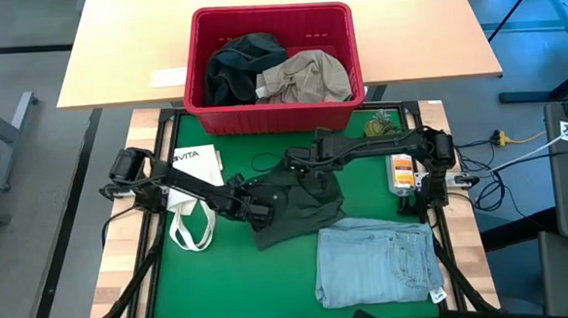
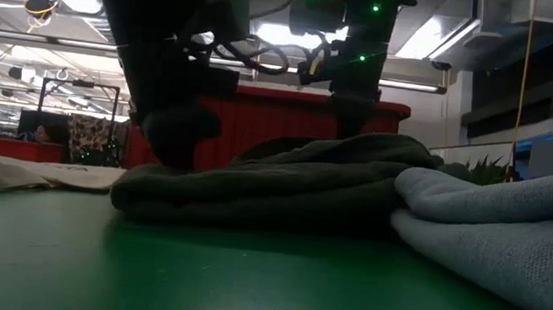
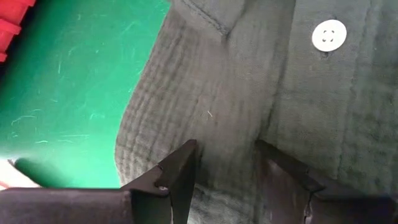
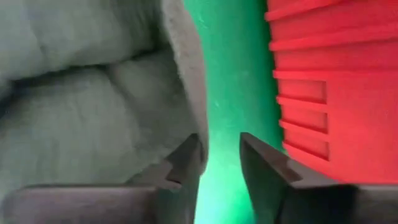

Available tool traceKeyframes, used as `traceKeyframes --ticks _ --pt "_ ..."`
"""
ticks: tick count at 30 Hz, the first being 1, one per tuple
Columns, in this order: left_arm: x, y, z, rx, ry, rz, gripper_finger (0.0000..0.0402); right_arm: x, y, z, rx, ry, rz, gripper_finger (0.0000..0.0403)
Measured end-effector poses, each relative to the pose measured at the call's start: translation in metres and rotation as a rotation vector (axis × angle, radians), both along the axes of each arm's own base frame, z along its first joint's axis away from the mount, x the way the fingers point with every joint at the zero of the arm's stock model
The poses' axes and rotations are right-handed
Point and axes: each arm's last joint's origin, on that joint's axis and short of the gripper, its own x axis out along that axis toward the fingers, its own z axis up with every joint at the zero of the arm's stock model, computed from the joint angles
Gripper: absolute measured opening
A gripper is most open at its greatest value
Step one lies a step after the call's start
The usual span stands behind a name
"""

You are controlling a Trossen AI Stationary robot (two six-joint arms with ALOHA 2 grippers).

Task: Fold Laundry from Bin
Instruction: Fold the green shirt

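Note:
A dark green garment [image 1: 301, 207] lies crumpled on the middle of the green mat [image 1: 231, 269]; its white button [image 3: 328, 35] shows in the left wrist view. My left gripper [image 1: 258, 214] is open, low over the garment's left part [image 3: 249, 93]. My right gripper [image 1: 302, 166] is open at the garment's far edge [image 4: 180, 81], with only bare mat [image 4: 224, 93] in its gap, close to the red bin [image 4: 323, 93]. The bin [image 1: 271, 12] holds a dark piece [image 1: 240, 69] and a khaki one [image 1: 304, 77]. Folded light blue jeans [image 1: 377, 261] lie at the near right. My left gripper comes at the dark green garment slanting down from the table's left, and its spread fingertips [image 3: 183, 165] stand at the cloth near its left edge [image 3: 155, 124]. Whether they touch it I cannot tell. The garment lies slack on the mat.
A white tote bag [image 1: 192, 217] lies flat on the mat's left side beside my left arm. An orange-capped item [image 1: 400, 170] and a small green thing [image 1: 380, 127] sit at the far right. The bin's wall [image 2: 290, 116] closes off the far side.

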Motion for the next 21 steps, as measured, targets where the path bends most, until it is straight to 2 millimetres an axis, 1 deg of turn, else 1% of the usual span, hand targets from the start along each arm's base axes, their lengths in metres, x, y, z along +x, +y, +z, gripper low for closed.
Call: traceKeyframes --ticks 4,8,14,19,21 --pt "0.0 -0.002 0.0 0.0 0.0 -0.005 0.0155 -0.005 0.0 0.001 -0.062 0.079 -0.012 0.0158" --pt "0.0 -0.002 0.001 -0.014 0.0 -0.008 0.0155 -0.012 0.001 0.001 -0.087 0.167 -0.015 0.0179" --pt "-0.001 -0.002 0.001 -0.017 0.0 -0.008 0.0155 -0.014 0.002 0.001 -0.088 0.191 -0.014 0.0184" --pt "0.0 -0.002 0.001 -0.018 0.0 -0.008 0.0155 -0.018 -0.009 0.004 -0.238 0.25 -0.048 0.0184" --pt "0.0 -0.002 0.001 -0.019 0.0 -0.008 0.0155 -0.022 -0.014 0.005 -0.253 0.272 -0.065 0.0184"
